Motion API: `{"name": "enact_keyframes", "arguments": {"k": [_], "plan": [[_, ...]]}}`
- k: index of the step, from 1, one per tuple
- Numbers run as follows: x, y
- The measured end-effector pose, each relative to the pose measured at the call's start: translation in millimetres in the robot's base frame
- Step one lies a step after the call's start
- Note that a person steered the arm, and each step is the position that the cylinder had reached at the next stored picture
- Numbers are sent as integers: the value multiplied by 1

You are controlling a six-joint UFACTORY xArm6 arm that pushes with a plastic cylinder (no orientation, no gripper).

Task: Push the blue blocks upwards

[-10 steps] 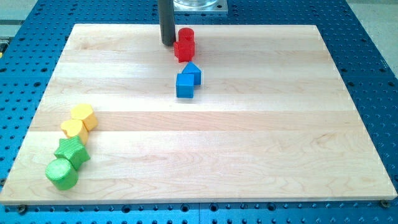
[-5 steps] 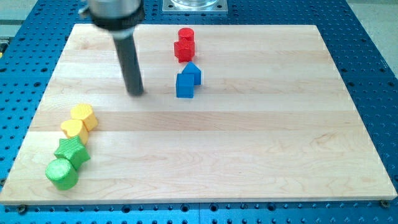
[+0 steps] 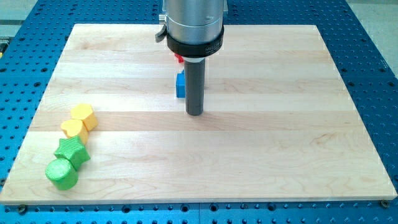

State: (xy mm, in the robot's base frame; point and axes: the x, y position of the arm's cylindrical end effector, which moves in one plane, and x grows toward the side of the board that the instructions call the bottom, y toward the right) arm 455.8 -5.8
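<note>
On the pale wooden bench (image 3: 280, 143), four blocks sat bunched at the view's lower left. A green cylinder block (image 3: 61, 173) lay lowest, touching a green star-shaped block (image 3: 73, 152) just above it. Two yellow blocks followed, stacked diagonally up the bench: the lower yellow block (image 3: 74, 129), shape hard to read, and a yellow hexagonal block (image 3: 83, 116) touching it.

Well apart, near the centre top, my tip (image 3: 194, 113) rested on the wood at the end of the straight dark rod; this end effector had no jaws to spread or pinch, and it held nothing. Only a sliver of a blue block (image 3: 180, 85) showed at the rod's left edge, just above my tip; whether they touched, I couldn't tell. The rod hid the rest, so the blue count could not be made out. A scrap of a red block (image 3: 178, 58) peeked out under the metal collar (image 3: 193, 37).

Count visible: two green, two yellow, one blue patch, one red patch.
</note>
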Motion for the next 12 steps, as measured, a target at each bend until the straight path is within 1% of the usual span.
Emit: {"name": "enact_keyframes", "arguments": {"k": [1,2,3,4,5,6,7,8,9,11,12], "plan": [[0,-1],[7,-23],[12,-29],[-8,-5],[-24,5],[-25,5],[-13,-1],[19,-9],[26,-30],[-27,-32],[-39,-26]]}}
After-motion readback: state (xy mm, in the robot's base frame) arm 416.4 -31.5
